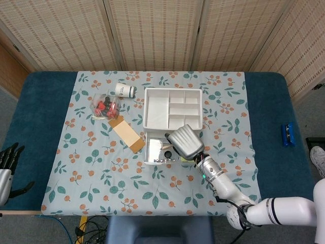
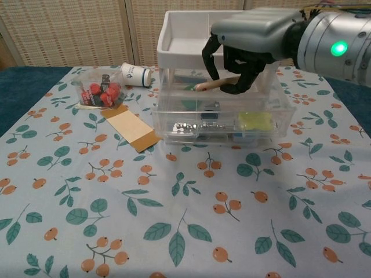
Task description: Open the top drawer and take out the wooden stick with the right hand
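Note:
The clear top drawer (image 2: 223,124) of the white organizer (image 1: 172,109) is pulled out toward me. My right hand (image 2: 246,43) hangs above it and holds the wooden stick (image 2: 208,84) between its curled fingers, lifted clear of the drawer's contents. In the head view the right hand (image 1: 186,142) covers the drawer's right part and hides part of the stick. Far down at the left edge, my left hand (image 1: 7,165) hangs over the table with fingers spread and nothing in it.
Small metal parts and a yellow-green item (image 2: 255,120) lie in the drawer. A brown card (image 1: 127,133), a bag of red pieces (image 1: 104,107) and a tipped white cup (image 1: 125,90) lie left of the organizer. A blue object (image 1: 288,134) sits at the right.

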Available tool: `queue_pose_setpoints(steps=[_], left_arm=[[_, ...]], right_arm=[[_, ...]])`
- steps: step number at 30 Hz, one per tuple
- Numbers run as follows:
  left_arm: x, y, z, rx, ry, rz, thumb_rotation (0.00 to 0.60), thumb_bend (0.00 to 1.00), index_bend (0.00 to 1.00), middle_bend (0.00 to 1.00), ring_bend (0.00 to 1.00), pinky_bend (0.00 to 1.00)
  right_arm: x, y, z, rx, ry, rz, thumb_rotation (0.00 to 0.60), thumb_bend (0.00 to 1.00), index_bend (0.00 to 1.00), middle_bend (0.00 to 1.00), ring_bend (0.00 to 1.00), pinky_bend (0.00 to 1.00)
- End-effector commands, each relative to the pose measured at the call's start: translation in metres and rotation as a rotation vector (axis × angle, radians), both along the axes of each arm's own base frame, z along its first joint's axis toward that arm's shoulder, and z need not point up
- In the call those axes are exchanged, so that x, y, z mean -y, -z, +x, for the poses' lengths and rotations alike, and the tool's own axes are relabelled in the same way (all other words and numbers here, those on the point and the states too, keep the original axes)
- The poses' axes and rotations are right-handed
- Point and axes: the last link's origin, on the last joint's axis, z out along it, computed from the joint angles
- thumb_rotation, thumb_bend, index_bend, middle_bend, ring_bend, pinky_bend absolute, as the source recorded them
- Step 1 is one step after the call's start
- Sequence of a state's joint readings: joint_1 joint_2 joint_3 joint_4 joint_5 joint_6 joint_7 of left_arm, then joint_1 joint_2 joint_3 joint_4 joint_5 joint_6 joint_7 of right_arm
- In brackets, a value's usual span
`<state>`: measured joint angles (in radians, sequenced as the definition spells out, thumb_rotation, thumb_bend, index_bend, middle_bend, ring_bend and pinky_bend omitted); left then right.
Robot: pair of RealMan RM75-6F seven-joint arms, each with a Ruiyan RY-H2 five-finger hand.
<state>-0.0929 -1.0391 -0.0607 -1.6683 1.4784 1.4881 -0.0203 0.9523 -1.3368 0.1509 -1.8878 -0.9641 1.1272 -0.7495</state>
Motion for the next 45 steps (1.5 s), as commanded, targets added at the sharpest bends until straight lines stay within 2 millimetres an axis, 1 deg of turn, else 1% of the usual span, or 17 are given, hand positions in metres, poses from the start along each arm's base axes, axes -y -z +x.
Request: queue_pose_setpoints(steps=[1,4,8,11,15,17,19,20,23,26,29,34,38,41,42,43,45], left_arm=[[0.000,0.000,0.000,-0.001,-0.001,-0.001,0.600,0.16,0.03,0.00,0.00,0.07],[-0.001,0.000,0.002,0.000,0.004,-0.001,0.600,0.16,0.03,0.00,0.00,0.07],[-0.002,0.001,0.005,-0.001,0.012,-0.004,0.600,0.16,0.03,0.00,0.00,0.07],[-0.003,0.002,0.008,-0.003,0.022,-0.006,0.600,0.16,0.03,0.00,0.00,0.07],[-0.002,0.003,0.011,-0.002,0.028,-0.009,0.600,0.16,0.03,0.00,0.00,0.07],[-0.002,0.003,0.012,-0.003,0.028,-0.010,0.600,0.16,0.03,0.00,0.00,0.07],[-0.001,0.004,0.013,-0.005,0.029,-0.013,0.600,0.16,0.03,0.00,0.00,0.07],[-0.001,0.004,0.013,-0.006,0.030,-0.014,0.600,0.16,0.03,0.00,0.00,0.07],[0.000,0.005,0.015,-0.006,0.036,-0.014,0.600,0.16,0.03,0.00,0.00,0.07],[0.001,0.004,0.016,-0.010,0.033,-0.015,0.600,0.16,0.03,0.00,0.00,0.07],[0.002,0.004,0.017,-0.012,0.032,-0.012,0.600,0.16,0.03,0.00,0.00,0.07],[0.003,0.004,0.018,-0.015,0.029,-0.012,0.600,0.16,0.03,0.00,0.00,0.07],[0.004,0.005,0.018,-0.017,0.025,-0.013,0.600,0.16,0.03,0.00,0.00,0.07],[0.005,0.005,0.018,-0.015,0.025,-0.011,0.600,0.16,0.03,0.00,0.00,0.07],[0.005,0.004,0.017,-0.015,0.023,-0.010,0.600,0.16,0.03,0.00,0.00,0.07],[0.006,0.004,0.017,-0.016,0.022,-0.009,0.600,0.16,0.03,0.00,0.00,0.07],[0.006,0.004,0.016,-0.014,0.019,-0.008,0.600,0.16,0.03,0.00,0.00,0.07]], right_arm=[[-0.007,-0.026,-0.010,0.069,0.011,-0.039,0.600,0.43,0.57,0.94,1.00,1.00],[-0.014,-0.048,-0.027,0.100,0.033,-0.076,0.600,0.43,0.57,0.94,1.00,1.00],[-0.022,-0.073,-0.063,0.117,0.094,-0.129,0.600,0.43,0.57,0.94,1.00,1.00],[-0.027,-0.086,-0.087,0.123,0.143,-0.148,0.600,0.43,0.57,0.94,1.00,1.00],[-0.033,-0.099,-0.128,0.119,0.228,-0.148,0.600,0.44,0.57,0.93,1.00,1.00],[-0.034,-0.103,-0.147,0.118,0.274,-0.151,0.600,0.44,0.57,0.93,1.00,1.00],[-0.035,-0.100,-0.166,0.107,0.314,-0.144,0.600,0.44,0.57,0.93,1.00,1.00],[-0.035,-0.096,-0.174,0.094,0.326,-0.134,0.600,0.44,0.57,0.93,1.00,1.00],[-0.036,-0.077,-0.195,0.022,0.342,-0.085,0.600,0.44,0.57,0.92,1.00,1.00],[-0.036,-0.058,-0.204,-0.023,0.332,-0.044,0.600,0.44,0.57,0.91,1.00,1.00],[-0.035,-0.041,-0.206,-0.016,0.330,-0.009,0.600,0.44,0.57,0.91,1.00,1.00],[-0.031,-0.014,-0.202,-0.015,0.301,0.043,0.600,0.44,0.56,0.91,1.00,1.00],[-0.027,0.007,-0.194,-0.017,0.274,0.082,0.600,0.44,0.52,0.91,1.00,1.00],[-0.028,0.016,-0.188,-0.024,0.254,0.101,0.600,0.44,0.39,0.90,1.00,1.00],[-0.028,0.019,-0.186,-0.024,0.250,0.105,0.600,0.44,0.34,0.89,1.00,1.00],[-0.028,0.020,-0.185,-0.021,0.249,0.107,0.600,0.44,0.28,0.89,1.00,1.00],[-0.030,0.018,-0.183,-0.009,0.248,0.106,0.600,0.44,0.22,0.88,1.00,1.00]])
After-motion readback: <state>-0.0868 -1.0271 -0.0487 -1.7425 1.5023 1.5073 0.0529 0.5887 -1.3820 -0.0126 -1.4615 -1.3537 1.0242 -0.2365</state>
